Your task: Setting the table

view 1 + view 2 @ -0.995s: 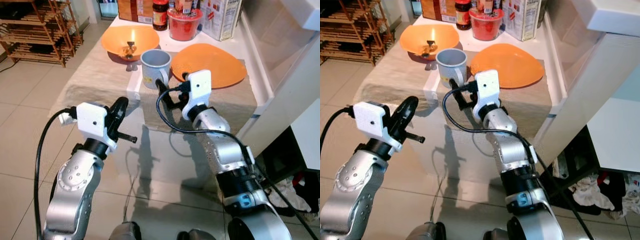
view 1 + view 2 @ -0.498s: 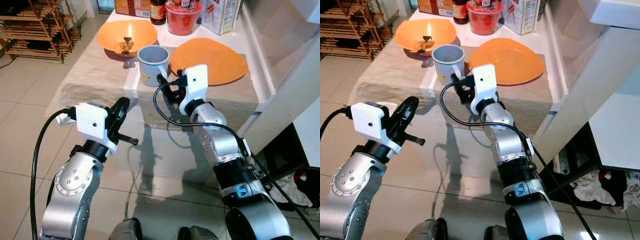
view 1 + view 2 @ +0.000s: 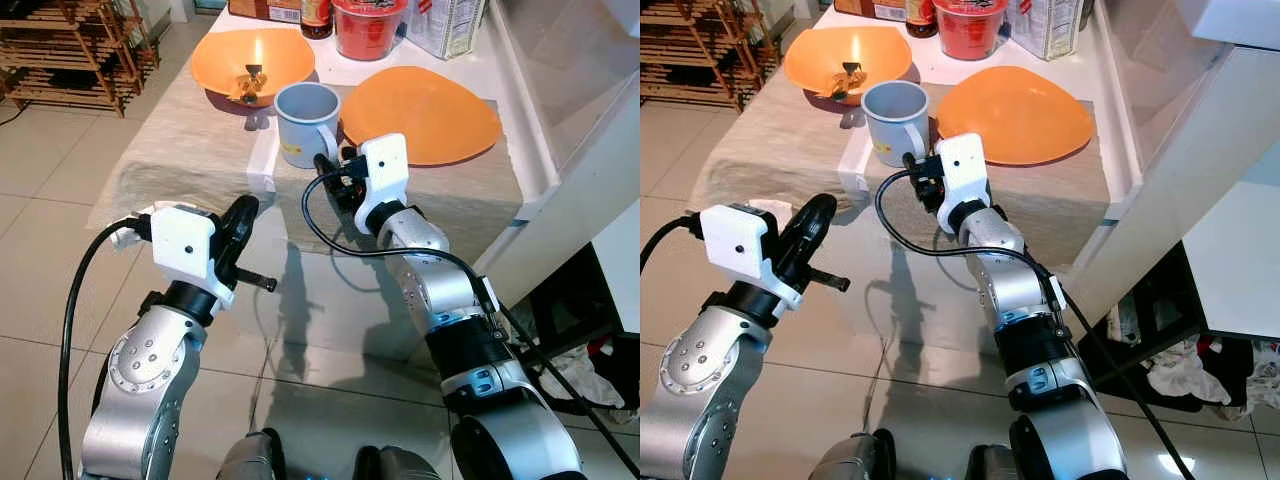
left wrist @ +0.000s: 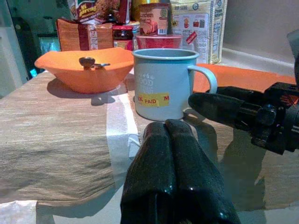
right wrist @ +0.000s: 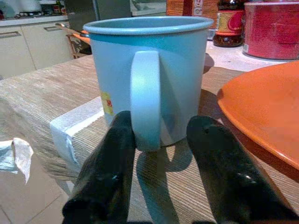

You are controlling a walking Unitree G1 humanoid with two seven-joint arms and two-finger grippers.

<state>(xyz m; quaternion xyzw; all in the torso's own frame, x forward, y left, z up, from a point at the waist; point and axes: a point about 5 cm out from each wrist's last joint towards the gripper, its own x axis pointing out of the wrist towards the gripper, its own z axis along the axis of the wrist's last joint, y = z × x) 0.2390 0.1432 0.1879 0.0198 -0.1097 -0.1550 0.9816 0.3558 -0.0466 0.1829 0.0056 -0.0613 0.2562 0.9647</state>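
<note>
1. A pale blue-grey enamel mug (image 3: 304,121) with a loop handle stands upright on the surface (image 3: 190,150), near its front edge, between a shallow orange bowl (image 3: 250,62) and a flat orange plate (image 3: 420,112). A yellow sticker with red letters sits low on its side.
2. The right gripper (image 5: 159,175) reaches over the front edge with its jaws open on either side of the mug's handle; one finger looks to touch the handle, the other stands apart from it.
3. The left gripper (image 4: 173,172) hovers in front of the surface, off its edge, with its jaws pressed together and holding nothing.
4. The surface is covered with a ribbed beige woven cloth, with a pale strip running front to back just beside the mug.
5. A small metal spoon (image 4: 91,62) lies inside the orange bowl.
6. Behind these stand a red plastic tub (image 3: 369,25), a dark glass jar (image 4: 123,37), and printed cardboard boxes (image 3: 448,22).
7. A wooden slatted rack (image 3: 60,50) stands on the glossy tiled floor (image 3: 40,250), to the left of the surface.
</note>
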